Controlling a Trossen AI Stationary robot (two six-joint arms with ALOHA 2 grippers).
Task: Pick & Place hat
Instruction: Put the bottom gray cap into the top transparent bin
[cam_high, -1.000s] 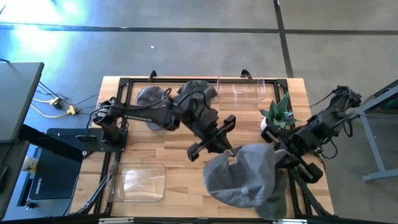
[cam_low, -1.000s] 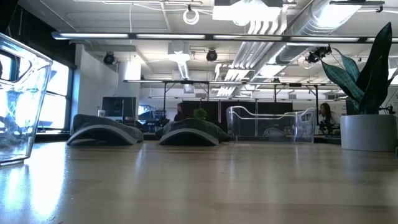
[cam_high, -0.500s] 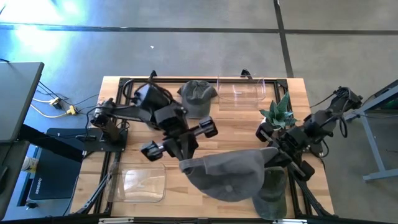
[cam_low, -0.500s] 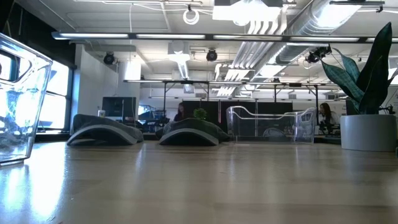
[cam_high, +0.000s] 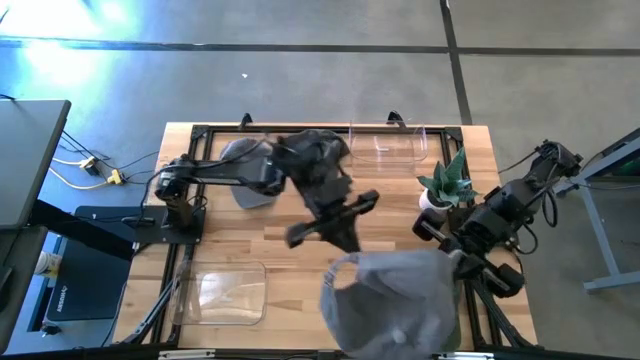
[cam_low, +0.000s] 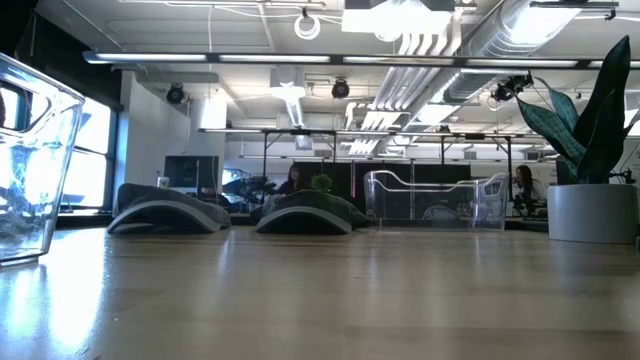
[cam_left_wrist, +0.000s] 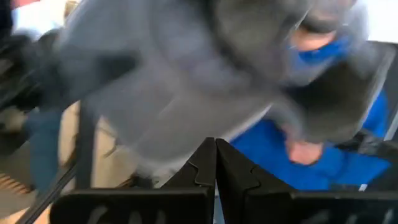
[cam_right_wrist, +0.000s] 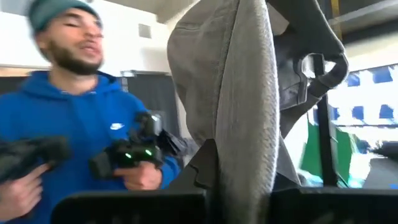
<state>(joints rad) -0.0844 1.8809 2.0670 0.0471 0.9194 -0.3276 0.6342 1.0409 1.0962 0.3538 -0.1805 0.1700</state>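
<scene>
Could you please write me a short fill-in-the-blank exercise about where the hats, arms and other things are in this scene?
1. The right gripper is shut on a grey ____.
2. At the table's far edge, two more hats lie beside a clear ____.
3. The potted ____ stands near the right arm.
4. The left gripper holds ____.

Missing words: hat; bin; plant; nothing
</scene>
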